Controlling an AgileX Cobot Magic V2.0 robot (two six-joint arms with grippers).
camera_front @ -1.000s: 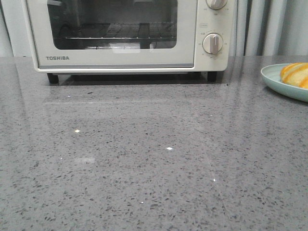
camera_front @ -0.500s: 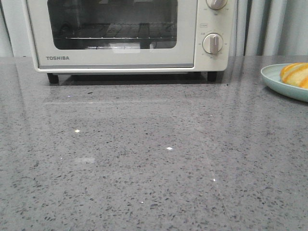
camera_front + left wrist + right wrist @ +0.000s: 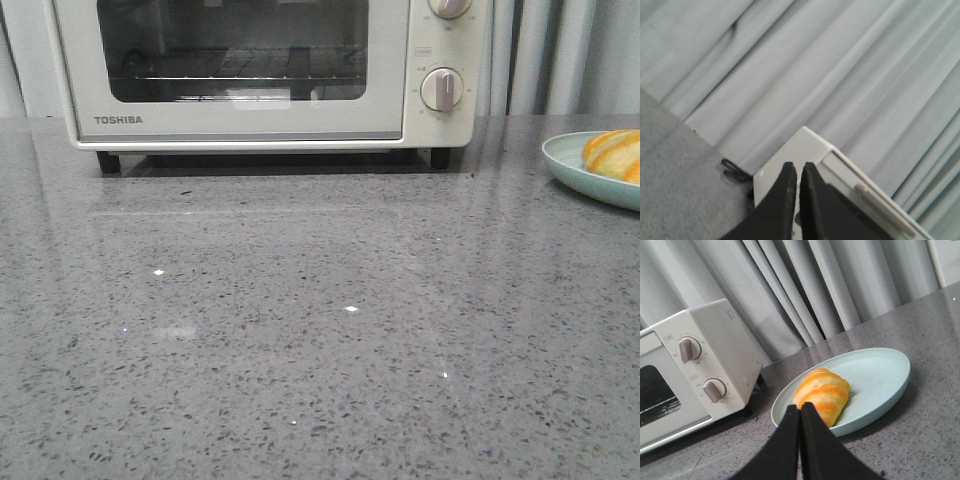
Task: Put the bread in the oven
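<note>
The right hand (image 3: pixel 800 412) has its fingers pressed together, empty, above the grey table (image 3: pixel 320 350), and the left hand (image 3: pixel 798 171) is likewise closed on nothing. Beyond the right hand, the bread (image 3: pixel 822 396) lies on a pale blue plate (image 3: pixel 880 375). The oven (image 3: pixel 260 70) stands at the table's far edge, door shut.

Grey speckled surface (image 3: pixel 320 330), glossy, with small bright glints and faint reflections. Pale blue-green plate (image 3: pixel 575 165) at the right edge of the surface, cut off by the frame in the front view. Light grey pleated curtain (image 3: pixel 560 55) hangs behind. Dark cable (image 3: pixel 732 170) lies on the surface near the curtain.
</note>
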